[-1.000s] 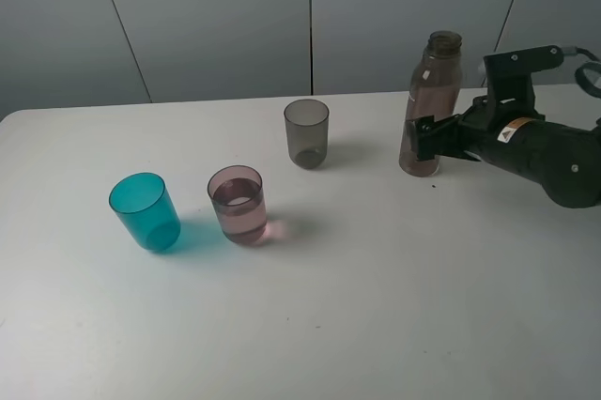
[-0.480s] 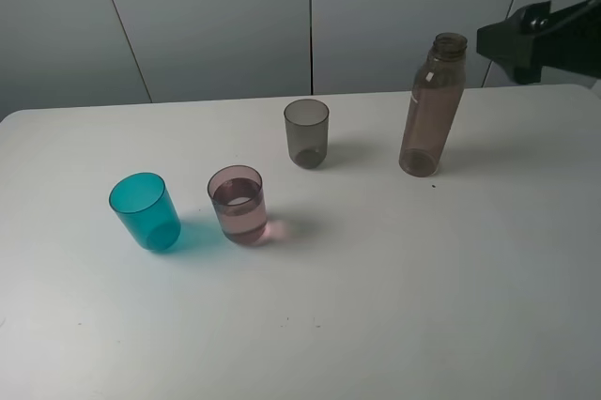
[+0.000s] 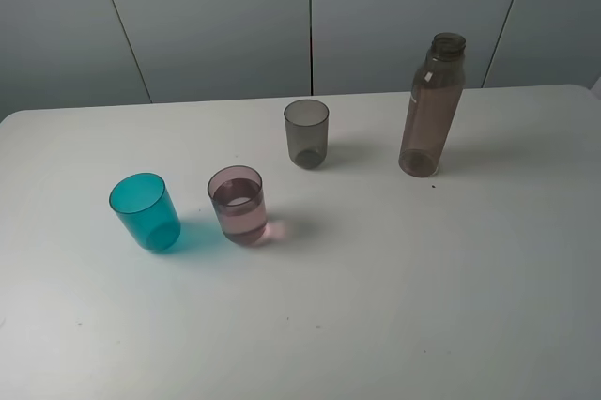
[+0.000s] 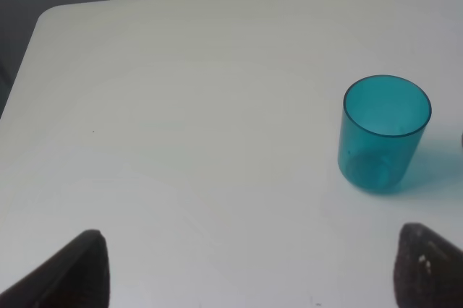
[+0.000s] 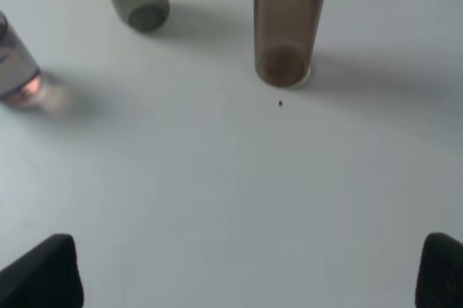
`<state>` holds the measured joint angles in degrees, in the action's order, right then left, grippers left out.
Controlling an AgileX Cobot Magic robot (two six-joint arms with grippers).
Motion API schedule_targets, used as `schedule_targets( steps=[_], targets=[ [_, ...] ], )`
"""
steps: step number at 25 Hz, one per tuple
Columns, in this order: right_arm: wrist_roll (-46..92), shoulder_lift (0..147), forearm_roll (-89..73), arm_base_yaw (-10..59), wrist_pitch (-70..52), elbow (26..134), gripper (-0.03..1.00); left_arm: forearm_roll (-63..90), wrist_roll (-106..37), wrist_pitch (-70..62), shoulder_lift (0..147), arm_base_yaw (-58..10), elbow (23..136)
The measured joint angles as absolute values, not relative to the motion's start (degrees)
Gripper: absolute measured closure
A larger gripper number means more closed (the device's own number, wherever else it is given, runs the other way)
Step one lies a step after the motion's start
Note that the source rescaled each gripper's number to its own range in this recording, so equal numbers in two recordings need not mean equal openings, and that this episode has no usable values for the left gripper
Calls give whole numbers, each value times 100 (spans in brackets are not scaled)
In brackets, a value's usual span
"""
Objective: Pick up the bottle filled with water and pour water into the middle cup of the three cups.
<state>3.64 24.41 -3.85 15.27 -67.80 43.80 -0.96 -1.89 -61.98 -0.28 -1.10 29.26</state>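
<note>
Stretching across all three views is a plain white desk [image 3: 394,306], matte and bare but for a tiny dark speck [image 3: 433,185] just in front of the bottle. Behind it runs a grey panelled wall [image 3: 216,15] with thin dark seams, one upright and two slanting.

On the right of the high view, toward the far edge, the bottle [image 3: 431,107] stands upright on its base, long axis vertical, open threaded neck pointing straight up. It looks empty or nearly so, though the tint makes that hard to judge. Nothing touches it.

The three cups sit upright, mouths up, in a diagonal line from front left to back middle. The teal cup [image 3: 145,211] is leftmost and nearest. The pink cup [image 3: 238,206] is beside it, apart from it, and holds water to roughly mid-height. The grey cup [image 3: 306,133] stands farther back, between the pink cup and the bottle, and well apart from both.

Neither arm shows in the high view. In the left wrist view the left gripper [image 4: 246,268] has its fingers [image 4: 69,272] spread wide, holding nothing, with the teal cup [image 4: 383,133] ahead of them. The right gripper [image 5: 249,272] likewise has its fingers [image 5: 43,272] spread wide and empty, with the bottle [image 5: 288,22] ahead and clear of them.
</note>
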Motion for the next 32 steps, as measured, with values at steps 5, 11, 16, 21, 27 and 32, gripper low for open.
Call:
schedule_targets(
  steps=[5,11,16,21,27,32],
  targets=[
    [288,1201,-370,1527,-6970,3922,-3,-96,-189,-6198,-28,-110,2926],
    [265,29,-213,1527,-6839,3352,-3,-96,-189,-6198,-28,-110,2926],
    [253,18,0,1527,-6717,3095,-3,-96,-189,-6198,-28,-110,2926],
    [172,0,67,1527,-6337,2925,-3,-96,-189,-6198,-28,-110,2926],
    [69,-4,91,1155,-6286,2925,-3,-96,-166,-6198,-28,-110,2926],
    [56,-4,114,250,-6286,2925,-3,-96,-166,-6198,-28,-110,2926]
  ],
)
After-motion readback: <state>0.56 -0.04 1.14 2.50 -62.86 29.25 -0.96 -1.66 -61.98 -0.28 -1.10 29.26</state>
